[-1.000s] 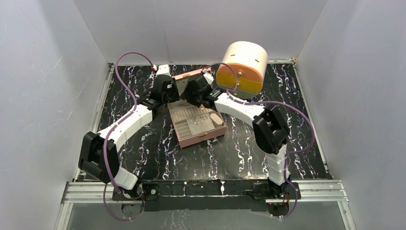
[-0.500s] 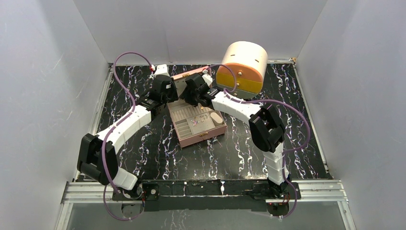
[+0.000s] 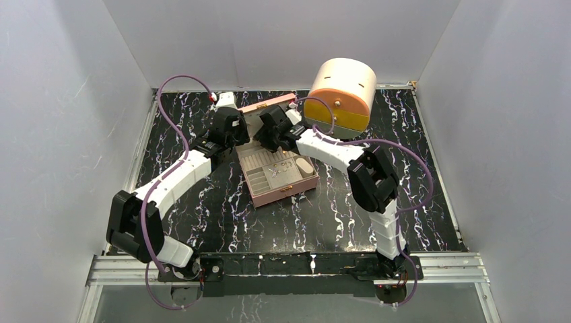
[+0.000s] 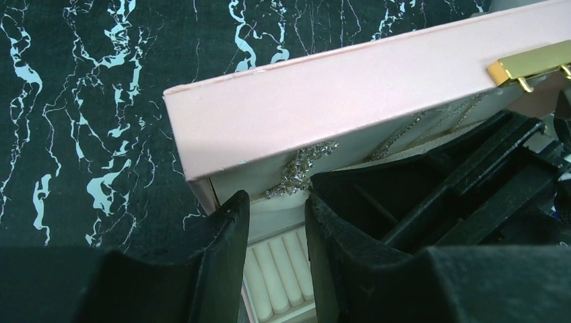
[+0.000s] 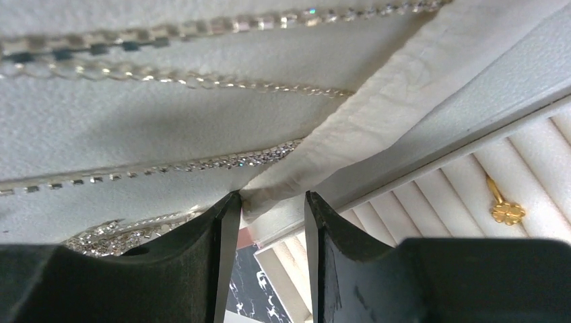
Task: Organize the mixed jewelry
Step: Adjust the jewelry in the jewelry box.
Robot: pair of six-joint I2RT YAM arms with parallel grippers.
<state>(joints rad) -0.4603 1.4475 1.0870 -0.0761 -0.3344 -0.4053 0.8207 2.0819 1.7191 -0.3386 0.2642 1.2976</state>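
Note:
The pink box (image 3: 285, 192) lies open with its lid (image 3: 266, 105) raised at the back. Tiny jewelry pieces (image 3: 279, 168) glint in its compartments. My left gripper (image 3: 241, 133) hovers at the lid's left corner (image 4: 202, 182), open (image 4: 276, 198), with only ring rolls (image 4: 279, 269) showing in the gap. A glittering silver cluster (image 4: 303, 168) hangs inside the lid. My right gripper (image 3: 261, 134) reaches under the lid, jaws apart (image 5: 269, 195), the corner of the white pocket flap (image 5: 377, 128) at its left fingertip. Silver chains (image 5: 168, 30) line the lid; a gold clover piece (image 5: 506, 210) lies on the rolls.
A round cream and orange case (image 3: 343, 91) stands behind the right arm at the back. A gold clasp (image 4: 532, 67) sits on the lid's rim. Black marbled tabletop (image 3: 337, 215) surrounds the box, with white walls on three sides.
My right gripper has narrowed its jaws and crept a little left toward the lid. The left arm has shifted slightly; its jaws stay as they were.

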